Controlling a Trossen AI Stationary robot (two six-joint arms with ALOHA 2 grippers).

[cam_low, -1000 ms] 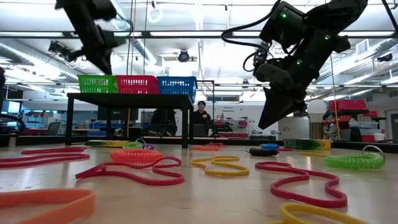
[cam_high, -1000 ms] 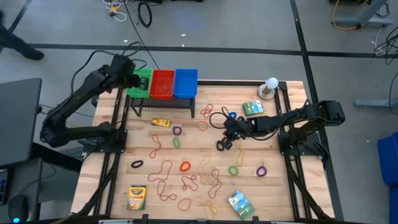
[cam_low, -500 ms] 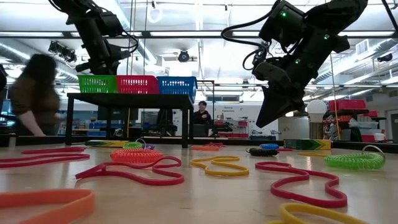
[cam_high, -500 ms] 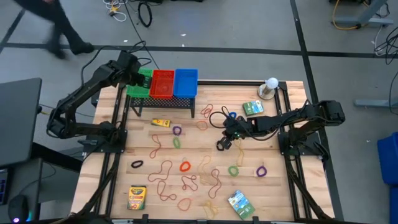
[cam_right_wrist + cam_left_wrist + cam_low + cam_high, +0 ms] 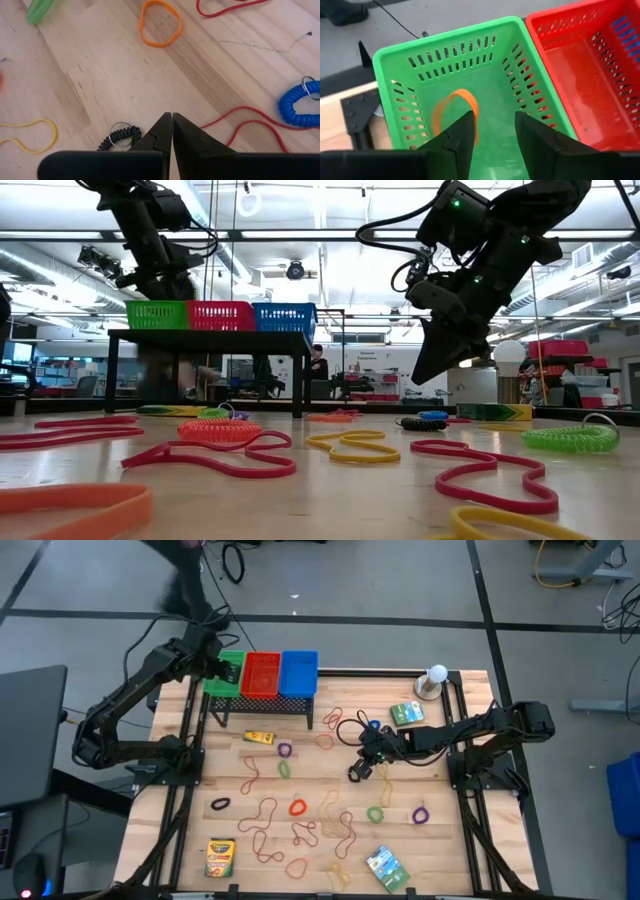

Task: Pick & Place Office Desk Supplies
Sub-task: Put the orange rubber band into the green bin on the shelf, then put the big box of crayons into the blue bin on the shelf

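Observation:
My left gripper [image 5: 492,127] hangs open over the green basket [image 5: 445,45], high at the table's far left corner [image 5: 213,662]. Inside that basket an orange rubber band [image 5: 454,112] shows blurred, just beyond the fingertips and apart from them. My right gripper [image 5: 172,120] is shut and empty, hovering above the table's middle right [image 5: 366,760]. Just beside its tips, a black coil with a metal ring [image 5: 119,138] lies flat on the wood. Rubber bands of several colours [image 5: 297,807], crayon boxes [image 5: 220,857] and green packets [image 5: 385,865] lie scattered over the table.
The red basket [image 5: 262,673] and blue basket [image 5: 299,672] stand beside the green one on a black rack [image 5: 262,705] at the far edge. A white ball on a round base [image 5: 437,677] stands far right. A blue coil [image 5: 298,102] and an orange band [image 5: 160,23] lie near my right gripper.
My left gripper has edged a little farther over the green basket. A person has walked past on the floor beyond the table's far left corner. My right arm has kept still.

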